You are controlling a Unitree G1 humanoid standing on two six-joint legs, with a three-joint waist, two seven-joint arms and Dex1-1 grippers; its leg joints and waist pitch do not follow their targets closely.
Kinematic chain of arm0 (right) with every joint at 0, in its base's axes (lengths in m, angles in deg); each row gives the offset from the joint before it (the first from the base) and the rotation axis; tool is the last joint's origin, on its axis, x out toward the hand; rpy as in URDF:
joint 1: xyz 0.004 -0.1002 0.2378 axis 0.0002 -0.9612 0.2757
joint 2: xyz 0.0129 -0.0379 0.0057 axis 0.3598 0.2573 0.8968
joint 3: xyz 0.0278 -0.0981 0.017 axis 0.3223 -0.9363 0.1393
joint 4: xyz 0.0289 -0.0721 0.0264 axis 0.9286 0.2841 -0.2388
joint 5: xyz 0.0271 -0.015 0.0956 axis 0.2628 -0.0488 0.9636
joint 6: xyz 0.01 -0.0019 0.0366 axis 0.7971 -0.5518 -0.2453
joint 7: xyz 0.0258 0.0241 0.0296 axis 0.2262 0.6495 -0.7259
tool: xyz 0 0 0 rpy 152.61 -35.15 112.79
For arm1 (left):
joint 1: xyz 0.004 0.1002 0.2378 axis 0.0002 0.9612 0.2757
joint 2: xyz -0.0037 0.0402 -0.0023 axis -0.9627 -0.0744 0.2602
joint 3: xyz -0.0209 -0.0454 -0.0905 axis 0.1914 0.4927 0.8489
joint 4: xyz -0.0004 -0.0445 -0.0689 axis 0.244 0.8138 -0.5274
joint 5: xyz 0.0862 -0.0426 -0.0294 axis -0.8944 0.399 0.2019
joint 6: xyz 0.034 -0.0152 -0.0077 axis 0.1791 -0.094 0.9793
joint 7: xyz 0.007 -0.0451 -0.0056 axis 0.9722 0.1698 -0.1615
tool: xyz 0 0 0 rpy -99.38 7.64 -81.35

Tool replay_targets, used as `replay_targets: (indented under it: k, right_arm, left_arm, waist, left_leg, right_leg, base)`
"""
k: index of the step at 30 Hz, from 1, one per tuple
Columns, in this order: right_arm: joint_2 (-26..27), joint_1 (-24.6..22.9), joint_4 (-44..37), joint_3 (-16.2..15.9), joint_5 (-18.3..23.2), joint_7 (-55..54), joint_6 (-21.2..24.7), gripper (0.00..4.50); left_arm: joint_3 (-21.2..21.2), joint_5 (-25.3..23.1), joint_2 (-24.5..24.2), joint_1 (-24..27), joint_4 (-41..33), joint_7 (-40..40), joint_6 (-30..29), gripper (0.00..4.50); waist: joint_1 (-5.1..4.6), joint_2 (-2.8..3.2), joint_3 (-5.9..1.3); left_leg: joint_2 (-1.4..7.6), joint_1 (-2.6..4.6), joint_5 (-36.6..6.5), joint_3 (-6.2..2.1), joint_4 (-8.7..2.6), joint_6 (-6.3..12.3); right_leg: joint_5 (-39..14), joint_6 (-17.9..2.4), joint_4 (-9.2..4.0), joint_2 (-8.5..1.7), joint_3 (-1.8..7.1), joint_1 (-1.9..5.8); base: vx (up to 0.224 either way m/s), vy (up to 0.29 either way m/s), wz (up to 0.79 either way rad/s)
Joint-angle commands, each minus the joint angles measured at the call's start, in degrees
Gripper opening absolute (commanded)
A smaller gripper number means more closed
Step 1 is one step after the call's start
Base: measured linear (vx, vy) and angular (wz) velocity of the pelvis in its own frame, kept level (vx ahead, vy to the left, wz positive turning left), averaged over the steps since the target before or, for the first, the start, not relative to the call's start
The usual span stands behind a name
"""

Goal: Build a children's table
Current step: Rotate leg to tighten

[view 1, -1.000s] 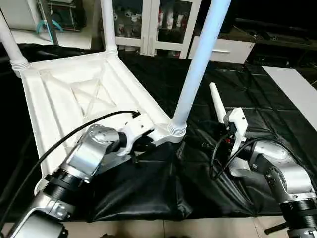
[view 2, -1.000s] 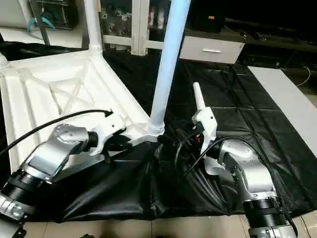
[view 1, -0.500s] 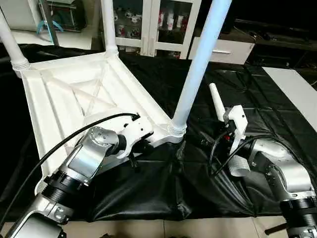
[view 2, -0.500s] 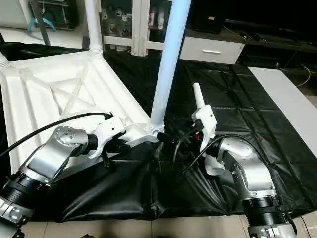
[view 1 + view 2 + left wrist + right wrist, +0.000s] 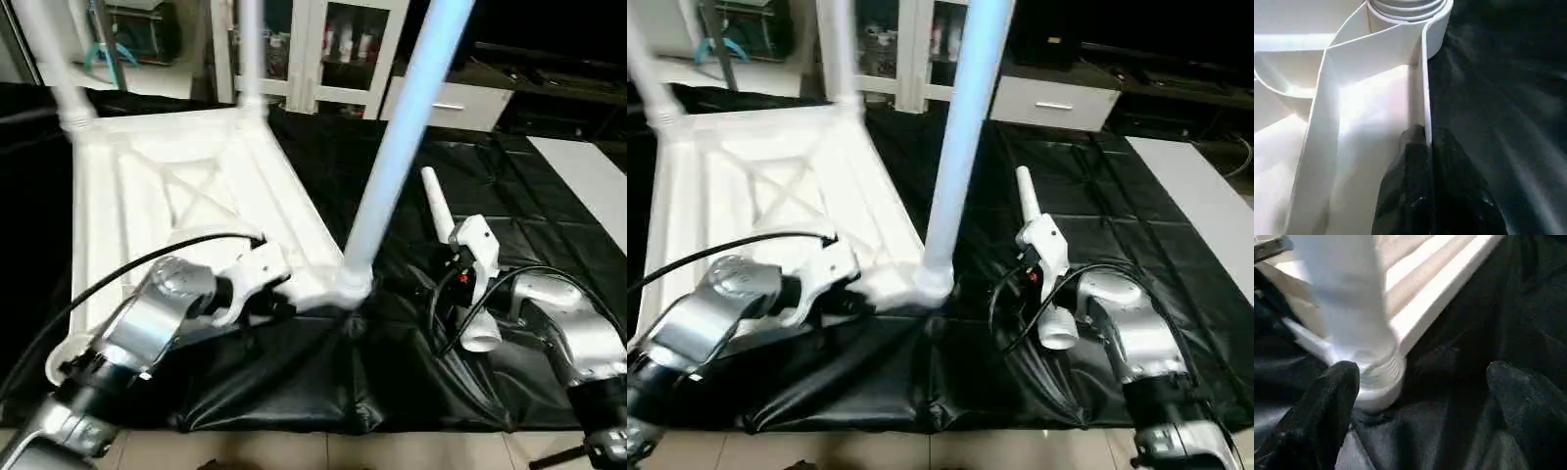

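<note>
The white tabletop (image 5: 147, 196) lies upside down on a black sheet, its X ribs facing up. Three white legs stand in its corner sockets; the nearest leg (image 5: 402, 137) rises from the near right socket (image 5: 353, 284). My left gripper (image 5: 1427, 134) is shut on the tabletop's thin rim just beside that socket. My right gripper (image 5: 1425, 377) is open, its fingers (image 5: 1327, 401) spread wide, and faces the base of the nearest leg from the right without touching it. A fourth leg (image 5: 434, 201) lies loose on the sheet, partly under my right wrist.
The black sheet (image 5: 529, 206) is wrinkled and bunched up near the front edge, with pale floor below it. Glass-door cabinets (image 5: 323, 49) and a white drawer unit (image 5: 460, 98) stand behind. A white board (image 5: 588, 176) lies at the far right.
The whole picture has shifted, so the camera has moved. The left gripper still holds the rim by the near socket and the right gripper stays open beside the leg.
</note>
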Motion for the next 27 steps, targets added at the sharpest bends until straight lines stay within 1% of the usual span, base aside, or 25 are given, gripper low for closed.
replay_targets:
  k: [1,2,3,4,5,6,7,8,9,10,11,14,15,17,19,20,22,23,24,26,27]
  right_arm:
    - [-0.30,1.45,0.72,-0.35,-0.06,2.34,-0.77,4.50]
    - [-0.35,1.56,0.13,-1.26,0.96,5.44,0.08,4.50]
    - [-0.35,1.56,0.13,-1.26,0.96,5.44,0.08,4.50]
    - [-0.54,1.46,-0.48,-2.30,1.85,8.69,0.67,4.50]
    - [-0.93,1.12,-1.43,-3.65,2.37,11.69,1.27,4.50]
    - [-0.96,1.11,-1.43,-3.74,2.37,11.91,1.27,4.50]
    - [-1.16,1.14,-1.27,-4.61,2.15,13.81,0.98,4.50]
    - [-1.28,1.33,-0.75,-5.15,1.80,14.70,0.49,4.50]
    - [-1.34,1.47,-0.40,-5.42,1.62,15.12,0.23,4.50]
    - [-1.48,1.73,0.27,-5.85,1.27,15.75,-0.29,4.50]
    - [-1.74,2.03,1.04,-6.35,0.61,16.73,-0.96,4.50]
    - [-0.67,3.69,4.52,-5.55,-0.71,15.72,-3.34,4.50]
    - [-0.27,4.25,5.49,-5.46,-1.07,15.23,-4.08,4.50]
    - [0.31,5.23,6.95,-5.60,-1.45,14.62,-5.14,4.50]
    - [0.69,5.93,7.76,-5.83,-1.48,14.88,-5.27,4.50]
    - [0.81,6.18,8.06,-5.95,-1.45,15.35,-5.24,4.50]
    - [1.18,6.73,8.60,-6.56,-1.21,17.23,-4.92,4.50]
    - [1.47,7.02,9.13,-6.94,-1.19,18.12,-5.08,4.20]
    - [1.63,7.15,9.39,-7.17,-1.22,18.53,-5.19,4.20]
    - [2.18,7.62,10.72,-7.66,-1.67,19.52,-5.80,4.08]
    - [2.44,7.77,11.30,-7.97,-2.03,19.83,-6.17,3.94]
  left_arm:
    - [-3.87,1.53,0.94,1.10,-0.29,-2.65,0.48,0.01]
    - [-3.93,1.30,0.83,1.18,-0.17,-2.66,0.53,0.01]
    - [-3.93,1.30,0.83,1.18,-0.17,-2.66,0.53,0.01]
    - [-3.96,1.18,0.68,1.23,-0.11,-2.77,0.70,0.01]
    - [-3.97,1.15,0.53,1.22,-0.02,-2.83,0.81,0.01]
    - [-3.96,1.15,0.50,1.23,-0.03,-2.87,0.82,0.01]
    - [-3.95,1.15,0.24,1.28,-0.14,-3.21,0.94,0.01]
    - [-3.90,1.12,0.09,1.30,-0.19,-3.46,0.99,0.01]
    - [-3.86,1.10,0.04,1.31,-0.22,-3.57,1.00,0.01]
    - [-3.79,1.05,-0.04,1.30,-0.26,-3.74,1.02,0.01]
    - [-3.78,0.97,-0.20,1.25,-0.26,-3.90,1.08,0.01]
    - [-3.74,1.03,-0.35,1.10,-0.19,-4.11,1.11,0.01]
    - [-3.79,1.04,-0.39,1.05,-0.15,-4.24,1.13,0.01]
    - [-3.98,1.11,-0.50,0.97,-0.12,-4.55,1.23,0.01]
    - [-4.06,1.21,-0.57,0.89,-0.05,-4.90,1.33,0.01]
    - [-4.07,1.22,-0.60,0.89,-0.06,-5.06,1.36,0.01]
    - [-4.29,1.23,-0.81,0.84,-0.17,-5.68,1.39,0.01]
    - [-4.42,1.23,-0.89,0.79,-0.18,-5.91,1.40,0.00]
    - [-4.49,1.23,-0.93,0.76,-0.18,-6.02,1.39,0.00]
    - [-4.59,1.20,-0.96,0.63,-0.05,-6.19,1.39,0.00]
    - [-4.60,1.14,-0.98,0.56,0.03,-6.24,1.43,0.00]
  waist:
    - [-0.48,0.32,-3.54]
    - [-0.50,0.26,-3.40]
    - [-0.52,0.15,-3.39]
    - [-0.52,0.02,-3.42]
    - [-0.57,-0.08,-3.42]
    - [-0.45,-0.03,-3.43]
    - [-0.46,-0.14,-3.46]
    - [-0.37,-0.02,-3.46]
    - [-0.39,-0.11,-3.47]
    - [-0.29,-0.07,-3.50]
    - [-0.32,-0.13,-3.48]
    - [-0.41,0.13,-3.47]
    - [-0.58,-0.04,-3.50]
    - [-0.51,-0.03,-3.55]
    - [-0.52,0.14,-3.65]
    - [-0.53,0.16,-3.71]
    - [-0.47,0.18,-3.66]
    - [-0.44,0.25,-3.70]
    - [-0.50,0.17,-3.70]
    - [-0.43,0.24,-3.69]
    - [-0.42,0.19,-3.66]
  left_leg:
    - [1.07,0.51,-12.64,0.65,-3.98,1.57]
    - [0.95,0.22,-12.96,0.65,-3.96,1.77]
    - [0.96,0.06,-13.21,0.62,-3.97,1.86]
    - [0.98,-0.07,-13.48,0.51,-3.99,1.92]
    - [1.06,-0.16,-14.02,0.41,-3.96,2.33]
    - [1.08,-0.10,-13.91,0.40,-3.96,2.32]
    - [1.09,-0.12,-13.80,0.39,-3.94,2.35]
    - [1.12,-0.09,-13.28,0.39,-3.96,2.25]
    - [1.13,-0.11,-13.00,0.38,-3.96,2.20]
    - [1.13,0.03,-12.66,0.43,-3.92,2.05]
    - [1.09,-0.06,-12.45,0.43,-3.93,1.96]
    - [1.05,0.01,-13.25,0.42,-3.95,1.51]
    - [1.00,-0.10,-13.91,0.39,-3.94,1.30]
    - [1.01,-0.01,-13.67,0.39,-3.90,1.20]
    - [1.01,-0.01,-13.15,0.37,-3.88,1.23]
    - [1.01,0.04,-12.79,0.40,-3.85,1.37]
    - [1.02,0.01,-12.67,0.43,-3.87,1.52]
    - [1.03,0.05,-12.72,0.42,-3.86,1.56]
    - [1.01,-0.04,-12.79,0.43,-3.85,1.67]
    - [1.05,0.05,-13.03,0.41,-3.86,1.56]
    - [1.04,0.03,-13.16,0.41,-3.89,1.47]
  right_leg:
    - [-15.27,-11.64,-2.96,-1.86,1.91,2.41]
    - [-15.62,-11.72,-2.85,-1.77,1.96,2.54]
    - [-16.14,-11.49,-2.91,-1.87,2.01,2.68]
    - [-17.33,-10.88,-2.94,-1.98,1.93,2.83]
    - [-18.73,-10.31,-3.05,-2.06,1.92,2.82]
    - [-19.08,-10.15,-3.10,-2.12,1.93,2.77]
    - [-19.25,-10.06,-3.09,-2.14,1.92,2.77]
    - [-19.11,-10.08,-3.07,-2.19,1.98,2.70]
    - [-18.88,-10.15,-3.01,-2.16,1.96,2.70]
    - [-18.41,-10.42,-2.96,-2.17,1.97,2.60]
    - [-17.89,-10.68,-2.85,-2.10,1.97,2.64]
    - [-18.02,-10.94,-2.90,-2.08,1.95,2.58]
    - [-18.82,-10.89,-2.93,-2.11,1.91,2.60]
    - [-18.71,-10.85,-2.92,-2.16,1.94,2.56]
    - [-17.38,-11.10,-2.73,-2.07,1.94,2.65]
    - [-16.25,-11.55,-2.62,-2.00,1.92,2.65]
    - [-15.59,-11.77,-2.57,-1.94,1.93,2.74]
    - [-15.34,-12.00,-2.51,-1.96,1.91,2.75]
    - [-15.22,-12.12,-2.49,-1.96,1.92,2.79]
    - [-15.52,-12.23,-2.56,-2.03,1.92,2.73]
    - [-15.63,-12.35,-2.58,-2.04,1.90,2.75]
  base:
    - [0.000,0.000,0.00]
    - [0.000,0.000,0.00]
    - [0.000,0.000,0.00]
    - [0.000,0.000,0.00]
    - [0.000,0.000,0.00]
    - [0.000,0.000,0.00]
    - [0.000,0.000,0.00]
    - [0.000,0.000,0.00]
    - [0.000,0.000,0.00]
    - [0.000,0.000,0.00]
    - [0.000,0.000,0.00]
    - [0.000,0.000,0.00]
    - [0.000,0.000,0.00]
    - [0.000,0.000,0.00]
    - [0.000,0.000,0.00]
    - [0.000,0.000,0.00]
    - [0.000,0.000,0.00]
    - [0.000,0.000,0.00]
    - [0.000,0.000,0.00]
    - [0.000,0.000,0.00]
    - [0.000,0.000,0.00]
